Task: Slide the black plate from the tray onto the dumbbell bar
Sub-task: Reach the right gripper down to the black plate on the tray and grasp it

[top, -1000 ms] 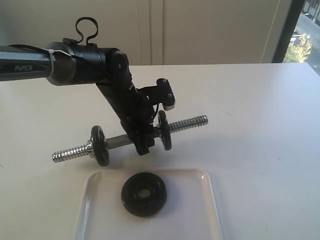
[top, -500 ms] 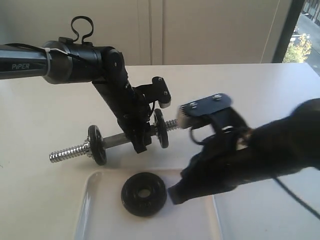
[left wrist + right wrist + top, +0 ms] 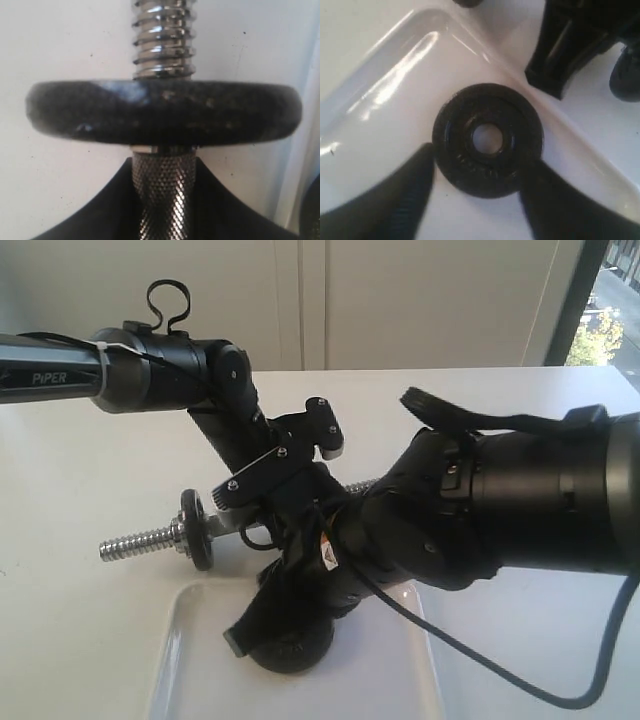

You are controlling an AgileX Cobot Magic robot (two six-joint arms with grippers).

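Observation:
The black plate (image 3: 487, 171) lies flat in the clear tray (image 3: 385, 100); only its rim (image 3: 295, 652) shows under my right arm in the exterior view. My right gripper (image 3: 481, 159) is partly open and still well above the plate, its fingers not yet down at the plate's sides. The dumbbell bar (image 3: 140, 540) is held above the table, with a black disc (image 3: 197, 530) by its threaded end. My left gripper (image 3: 162, 210) is shut on the bar's knurled middle (image 3: 162, 190), just behind a disc (image 3: 165, 112).
The white table (image 3: 80, 450) stretches around the tray (image 3: 190, 640). My bulky right arm (image 3: 520, 500) crosses the middle and hides the bar's right half. The left gripper's fingers (image 3: 570, 45) and another disc (image 3: 627, 75) hang just beyond the tray rim.
My right arm has swept in from the right and come down over the tray, its fingers now hovering above the black plate. The left arm keeps holding the bar almost still.

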